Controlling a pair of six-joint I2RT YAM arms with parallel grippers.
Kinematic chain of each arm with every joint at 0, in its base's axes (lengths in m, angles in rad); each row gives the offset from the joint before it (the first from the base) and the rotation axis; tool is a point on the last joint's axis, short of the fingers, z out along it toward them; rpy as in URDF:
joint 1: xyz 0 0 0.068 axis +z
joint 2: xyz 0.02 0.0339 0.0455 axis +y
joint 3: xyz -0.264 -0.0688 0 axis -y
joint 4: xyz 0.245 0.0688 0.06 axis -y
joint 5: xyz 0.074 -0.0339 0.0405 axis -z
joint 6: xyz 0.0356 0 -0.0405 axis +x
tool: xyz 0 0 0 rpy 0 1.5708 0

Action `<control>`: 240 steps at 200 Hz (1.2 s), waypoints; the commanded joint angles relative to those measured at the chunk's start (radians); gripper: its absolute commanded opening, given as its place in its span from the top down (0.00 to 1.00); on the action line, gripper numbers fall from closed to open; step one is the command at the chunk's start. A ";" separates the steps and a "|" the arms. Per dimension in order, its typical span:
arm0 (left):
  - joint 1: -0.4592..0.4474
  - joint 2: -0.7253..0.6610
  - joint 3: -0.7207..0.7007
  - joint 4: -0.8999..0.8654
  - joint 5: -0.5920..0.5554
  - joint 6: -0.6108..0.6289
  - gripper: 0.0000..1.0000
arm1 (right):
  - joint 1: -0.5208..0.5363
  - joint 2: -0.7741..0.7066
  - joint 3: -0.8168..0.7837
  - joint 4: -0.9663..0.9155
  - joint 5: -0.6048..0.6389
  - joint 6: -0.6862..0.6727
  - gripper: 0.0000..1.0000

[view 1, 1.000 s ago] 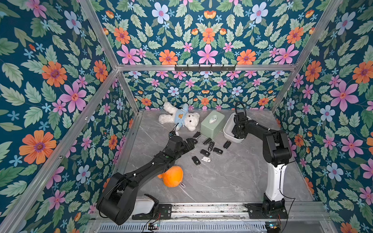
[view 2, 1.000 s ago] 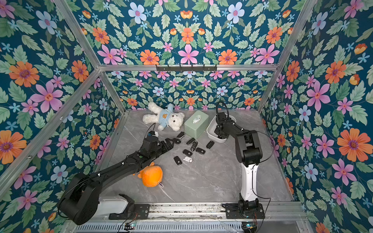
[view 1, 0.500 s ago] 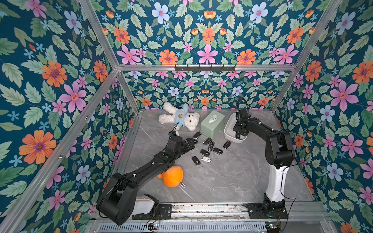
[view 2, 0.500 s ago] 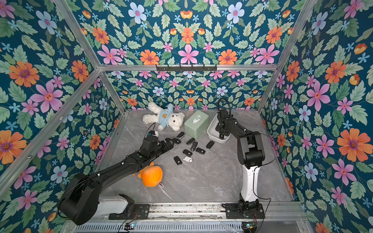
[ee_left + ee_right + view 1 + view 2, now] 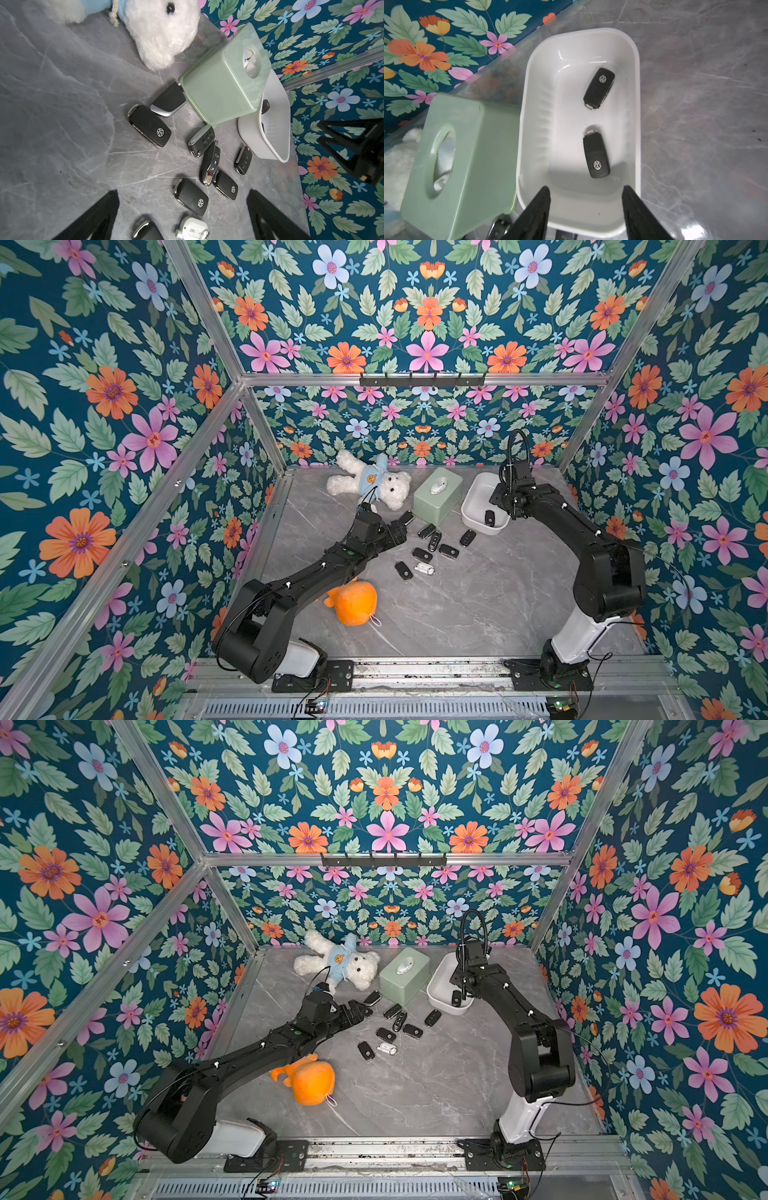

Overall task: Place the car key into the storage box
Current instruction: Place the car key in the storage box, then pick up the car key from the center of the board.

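Note:
The storage box (image 5: pixel 473 506) (image 5: pixel 440 986) (image 5: pixel 527 104) is a white tub at the back right of the table. Two black car keys (image 5: pixel 599 88) (image 5: pixel 596 158) lie flat on its floor; only one key (image 5: pixel 490 517) (image 5: pixel 456 997) shows in both top views. My right gripper (image 5: pixel 586 188) (image 5: pixel 498 501) hovers over the tub's near end, open, with nothing between its fingers. Several more black keys (image 5: pixel 432 541) (image 5: pixel 149 125) lie scattered on the table left of the tub. My left gripper (image 5: pixel 182 191) (image 5: pixel 397 531) hangs wide open above them, holding nothing.
A pale green tissue box (image 5: pixel 437 493) (image 5: pixel 463 166) stands right beside the tub. A white teddy bear (image 5: pixel 370 485) lies at the back, and an orange plush toy (image 5: pixel 353 601) lies by my left arm. A white tagged fob (image 5: pixel 424 569) sits among the keys.
My right gripper's jaws have spread apart over the tub, and that arm has shifted slightly right. The left arm has moved slightly.

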 commanded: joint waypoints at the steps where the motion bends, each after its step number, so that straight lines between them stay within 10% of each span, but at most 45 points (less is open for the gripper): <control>1: 0.001 0.016 0.015 0.001 0.002 0.019 0.00 | 0.021 -0.084 -0.068 0.037 -0.051 -0.007 0.42; 92: 0.004 0.005 -0.022 0.043 -0.004 0.017 0.00 | 0.194 -0.235 -0.318 0.128 -0.103 0.168 0.41; 240: 0.041 -0.134 -0.169 0.012 -0.085 0.001 0.00 | 0.242 -0.003 -0.357 0.272 -0.090 0.274 0.34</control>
